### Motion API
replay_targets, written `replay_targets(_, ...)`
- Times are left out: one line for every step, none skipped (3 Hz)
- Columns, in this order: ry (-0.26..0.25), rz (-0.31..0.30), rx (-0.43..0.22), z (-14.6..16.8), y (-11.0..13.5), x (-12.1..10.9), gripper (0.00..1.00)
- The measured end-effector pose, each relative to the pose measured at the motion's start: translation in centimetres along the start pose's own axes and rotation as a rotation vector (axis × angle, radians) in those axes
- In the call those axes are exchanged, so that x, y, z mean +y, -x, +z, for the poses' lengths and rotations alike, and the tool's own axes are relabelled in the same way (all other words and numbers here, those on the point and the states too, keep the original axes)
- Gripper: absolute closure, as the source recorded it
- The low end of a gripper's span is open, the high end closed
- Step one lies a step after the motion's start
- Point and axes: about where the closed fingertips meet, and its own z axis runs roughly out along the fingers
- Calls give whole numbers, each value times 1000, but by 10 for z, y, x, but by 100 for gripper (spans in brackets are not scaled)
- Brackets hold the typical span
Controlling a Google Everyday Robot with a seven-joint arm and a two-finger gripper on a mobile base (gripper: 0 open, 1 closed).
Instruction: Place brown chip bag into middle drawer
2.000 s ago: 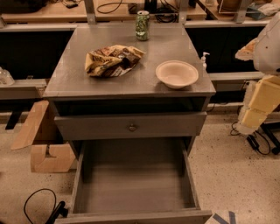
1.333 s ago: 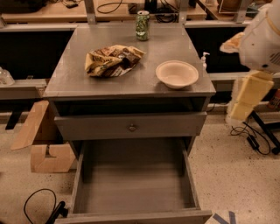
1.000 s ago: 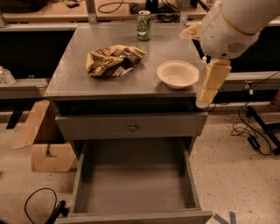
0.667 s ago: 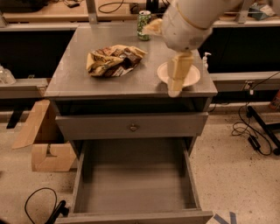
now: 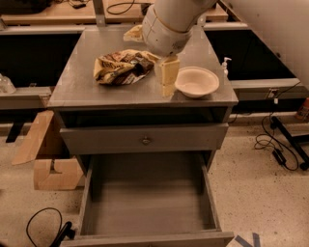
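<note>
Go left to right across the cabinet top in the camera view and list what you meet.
brown chip bag → gripper, hanging low between bag and bowl → cream bowl → white pump bottle, just beyond the right edge.

The grey counter (image 5: 77, 89) stands on a pale floor (image 5: 251, 193) with dark specks. A cardboard box (image 5: 46, 159) sits on the floor below the counter's left edge. Black cables (image 5: 277, 144) lie past its right edge. A wooden table (image 5: 48, 12) is behind its back edge. The gripper (image 5: 168, 88) hangs over the counter near its middle.
</note>
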Motion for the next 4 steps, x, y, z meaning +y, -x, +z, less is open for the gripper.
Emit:
replay_targets(0, 2, 1, -1, 0, 1, 0)
replay_targets(-65, -36, -8, 19, -18, -28, 0)
replay_targets(-103, -102, -23, 55, -46, -73, 0)
replay_targets(-116, -138, -29, 85, -65, -111, 0)
